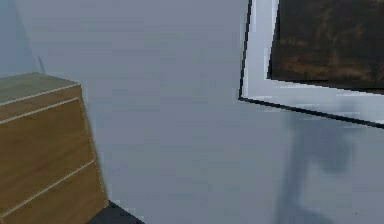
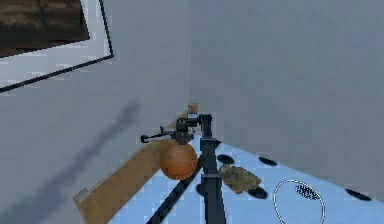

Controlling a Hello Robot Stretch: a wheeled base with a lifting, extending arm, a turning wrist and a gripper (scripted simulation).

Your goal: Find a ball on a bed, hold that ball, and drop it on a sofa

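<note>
An orange ball (image 2: 180, 161) shows toward the far corner of a bed (image 2: 330, 170) with a pale blue, dark-spotted cover. The dark arm (image 2: 209, 185) rises from the arm side view's bottom edge. Its gripper (image 2: 155, 138) points left just above the ball, against the grey wall. The ball overlaps the bed's wooden end board (image 2: 120, 190) and the cover, so I cannot tell whether the gripper holds it.
On the cover lie a brownish lump (image 2: 238, 178) and a pale oval ring (image 2: 298, 200). A framed dark picture (image 2: 50, 35) hangs on the wall, and it also appears as a framed picture (image 1: 320, 50) ahead. A wooden dresser (image 1: 40, 150) stands at the forward view's left.
</note>
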